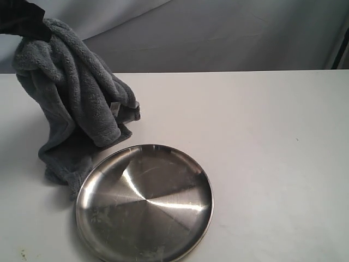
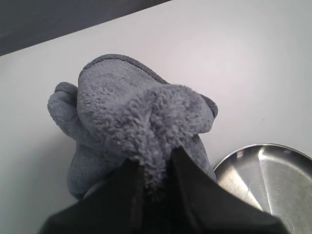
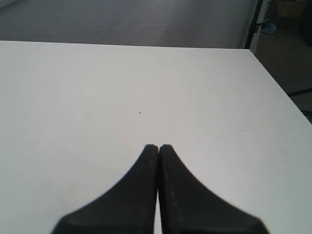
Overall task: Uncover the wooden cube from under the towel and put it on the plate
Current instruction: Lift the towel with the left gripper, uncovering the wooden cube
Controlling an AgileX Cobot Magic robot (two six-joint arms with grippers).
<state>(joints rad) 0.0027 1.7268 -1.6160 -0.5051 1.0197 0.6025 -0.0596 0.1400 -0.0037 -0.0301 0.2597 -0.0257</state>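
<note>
The grey-blue plush towel hangs bunched from my left gripper at the upper left, its lower folds still resting on the table just behind the plate. In the left wrist view the gripper is shut on a tuft of the towel. The shiny steel plate lies at the front centre, and part of its rim shows as the plate beside the cloth. The wooden cube is hidden. My right gripper is shut and empty over bare table; it does not show in the exterior view.
A white table carries everything, with a grey cloth backdrop behind it. The table's far edge and right corner show in the right wrist view, with a dark stand beyond.
</note>
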